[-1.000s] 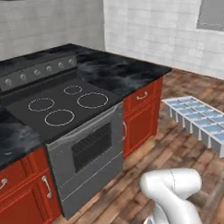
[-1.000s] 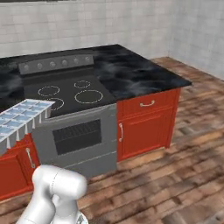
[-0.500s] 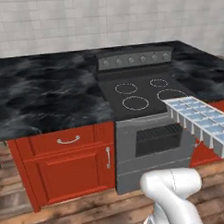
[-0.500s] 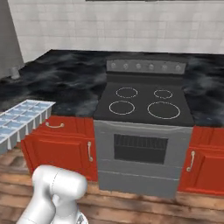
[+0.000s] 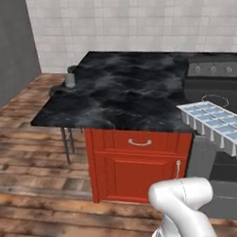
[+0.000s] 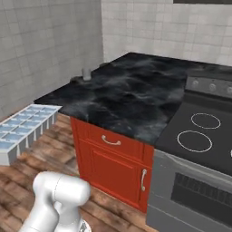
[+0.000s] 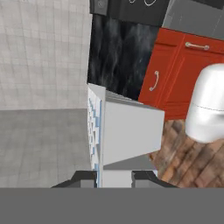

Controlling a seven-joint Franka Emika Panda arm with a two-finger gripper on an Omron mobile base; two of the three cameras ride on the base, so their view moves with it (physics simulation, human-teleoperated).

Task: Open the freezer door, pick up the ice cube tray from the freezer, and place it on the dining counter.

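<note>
Your gripper (image 7: 114, 176) was clamped on the ice cube tray (image 7: 124, 131), jaws closed against its near end, the tray held on edge toward twelve o'clock in the hand view. From the left base camera the tray (image 5: 217, 126) hung at three o'clock, in front of the black marble counter (image 5: 124, 91) with red cabinets (image 5: 137, 163), beside the stove (image 6: 199, 131).

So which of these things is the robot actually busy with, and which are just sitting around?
Part of the job:
- ice cube tray, clamped in the pincer
- black marble worktop

Just standing about:
- small grey cup
- stove
- red cabinet
</note>
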